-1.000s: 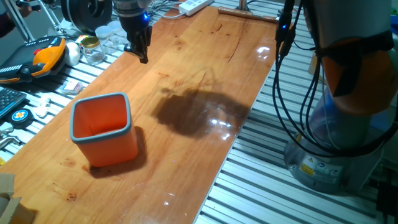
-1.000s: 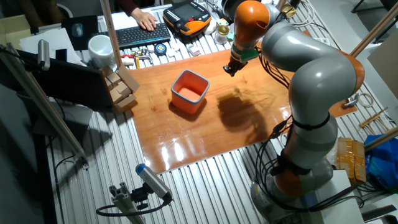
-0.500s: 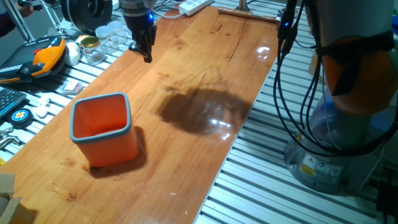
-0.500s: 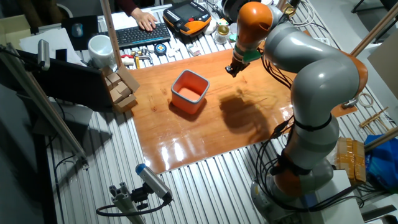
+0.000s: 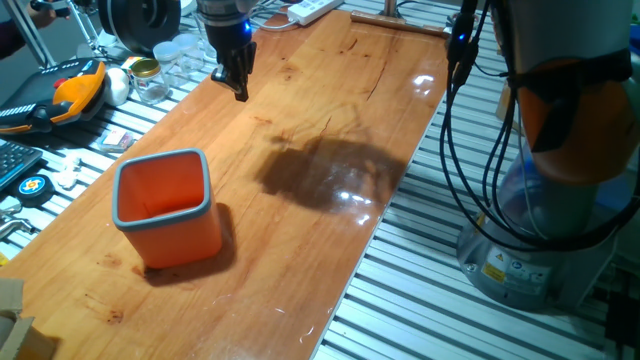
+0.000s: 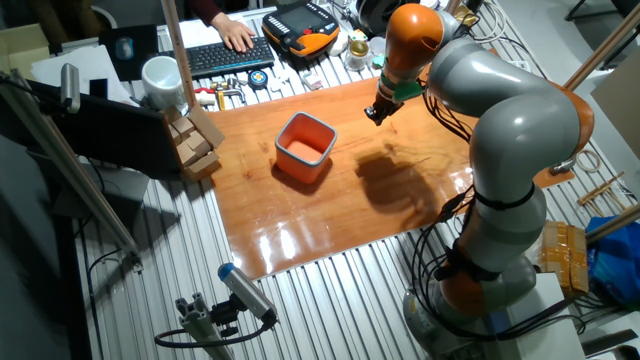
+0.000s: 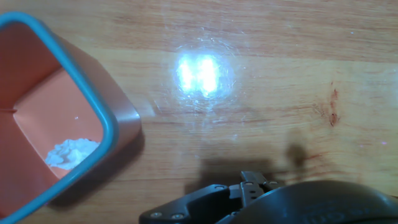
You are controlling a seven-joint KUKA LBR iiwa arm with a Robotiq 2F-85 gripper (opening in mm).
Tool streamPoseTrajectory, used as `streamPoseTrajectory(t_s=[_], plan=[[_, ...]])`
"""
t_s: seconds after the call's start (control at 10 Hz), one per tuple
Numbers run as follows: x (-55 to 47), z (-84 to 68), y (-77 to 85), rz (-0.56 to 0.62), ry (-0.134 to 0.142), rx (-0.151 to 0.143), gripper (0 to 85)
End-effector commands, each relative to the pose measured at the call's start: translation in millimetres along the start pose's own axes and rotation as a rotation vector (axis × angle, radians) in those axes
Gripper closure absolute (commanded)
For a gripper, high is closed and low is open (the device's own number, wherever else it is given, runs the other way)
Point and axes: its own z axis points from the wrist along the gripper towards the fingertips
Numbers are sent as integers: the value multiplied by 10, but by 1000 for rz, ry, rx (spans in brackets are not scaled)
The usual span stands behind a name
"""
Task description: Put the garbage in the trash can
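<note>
Garbage (image 7: 69,153) already inside the trash can (image 5: 166,206), gripper (image 5: 238,84) high and well apart, jaws seemingly together though hard to tell; little left to spoil beyond bumping the jars (image 5: 168,66).

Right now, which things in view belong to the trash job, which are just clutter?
Job:
- trash can
- garbage, white wad already lying inside the can
- gripper, above the table away from the can

Clutter:
- keyboard
- white mug
- glass jar
- orange-and-black tool

One trash can (image 5: 165,205), one garbage (image 7: 70,153)
</note>
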Motion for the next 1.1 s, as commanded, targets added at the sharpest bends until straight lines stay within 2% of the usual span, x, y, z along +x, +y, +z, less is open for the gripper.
streamPoseTrajectory(t_s=[0.0,1.0], plan=[[0,2,0,1,-2,0,850],[-4,7,0,20,-4,-12,850]])
